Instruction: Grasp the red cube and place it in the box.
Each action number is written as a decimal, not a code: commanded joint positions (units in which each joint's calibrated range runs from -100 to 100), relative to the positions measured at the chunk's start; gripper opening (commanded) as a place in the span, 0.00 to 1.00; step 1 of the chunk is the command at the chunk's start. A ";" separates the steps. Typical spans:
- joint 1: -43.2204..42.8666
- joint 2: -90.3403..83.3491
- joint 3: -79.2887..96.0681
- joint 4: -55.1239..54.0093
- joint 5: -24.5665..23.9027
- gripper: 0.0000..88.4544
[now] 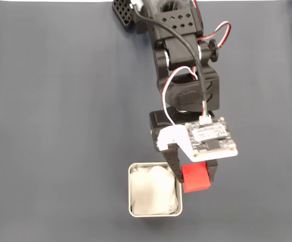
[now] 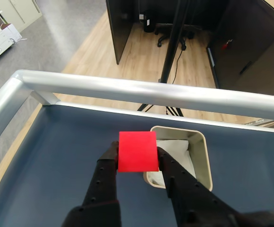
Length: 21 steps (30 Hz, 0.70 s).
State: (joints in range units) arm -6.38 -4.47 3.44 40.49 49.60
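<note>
The red cube (image 1: pixel 195 178) (image 2: pixel 137 151) is held off the table between the two black fingers of my gripper (image 1: pixel 192 176) (image 2: pixel 137 158), which is shut on it. In the fixed view the cube hangs just right of the box (image 1: pixel 132 190), overlapping its right rim. The box is a light grey square container with rounded corners and a white wrinkly lining (image 1: pixel 153 194). From the wrist camera the box (image 2: pixel 204 156) lies just beyond and right of the cube, its left side partly hidden behind the cube.
The table is covered in a dark blue-grey mat (image 1: pixel 60 126). A silver metal rail (image 2: pixel 127 87) edges the table on its far side in the wrist view, with floor, desks and a stand beyond. My arm (image 1: pixel 186 65) reaches in from the top of the fixed view.
</note>
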 commanded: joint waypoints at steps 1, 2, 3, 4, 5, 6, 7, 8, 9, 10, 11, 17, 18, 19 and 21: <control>1.41 -3.67 -0.42 -1.07 -0.24 0.09; 1.69 -3.50 -0.42 -1.31 -0.20 0.09; 1.98 -3.33 -0.42 -1.48 -0.15 0.09; 2.19 -3.15 -0.42 -1.56 -0.10 0.09; 2.40 -2.98 -0.42 -1.64 -0.05 0.09; 2.69 -2.72 -0.42 -1.72 -0.05 0.09; 2.83 -2.55 -0.42 -1.80 0.00 0.09; 3.04 -2.29 -0.42 -1.97 0.00 0.09; 3.25 -2.11 -0.42 -2.05 -0.05 0.09; 3.40 -2.03 -0.42 -2.13 -0.10 0.09; 3.54 -1.85 -0.42 -2.13 -0.15 0.09; 4.53 -1.33 0.12 -2.62 -0.24 0.09; 4.75 -1.07 0.12 -2.62 -0.24 0.09; 4.89 -0.90 0.12 -2.71 -0.24 0.09; 5.24 -0.38 0.12 -2.95 -0.20 0.09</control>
State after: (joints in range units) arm -2.23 -4.39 3.98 39.06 49.60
